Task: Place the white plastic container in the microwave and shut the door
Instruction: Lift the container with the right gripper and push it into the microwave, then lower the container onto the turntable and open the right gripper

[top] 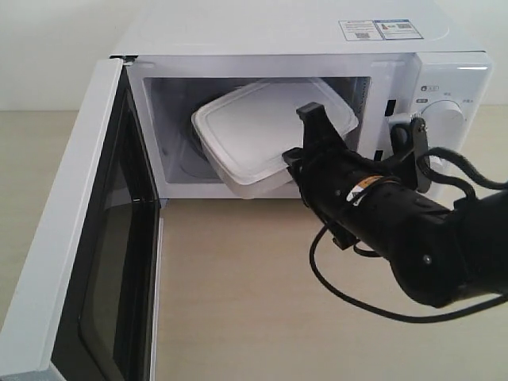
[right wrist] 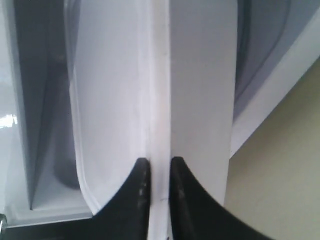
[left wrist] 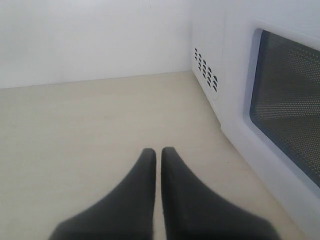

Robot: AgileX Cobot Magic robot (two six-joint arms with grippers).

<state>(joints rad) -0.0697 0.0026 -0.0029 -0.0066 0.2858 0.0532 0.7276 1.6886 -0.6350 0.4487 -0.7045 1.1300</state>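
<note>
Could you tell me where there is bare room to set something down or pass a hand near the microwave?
The tabletop in front of the microwave, between the open door and the right arm, is bare. So is the stretch ahead of the left gripper. Crowded: the cavity mouth, taken up by the tilted white plastic container and right gripper.

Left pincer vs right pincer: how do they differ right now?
Left pincer is shut on nothing, tips nearly touching; right pincer is shut on the rim of the white plastic container. Left pincer hangs over bare table outside the open door; right pincer reaches to the microwave opening, with the tilted container partly inside. Shared: both are black and tapered.
</note>
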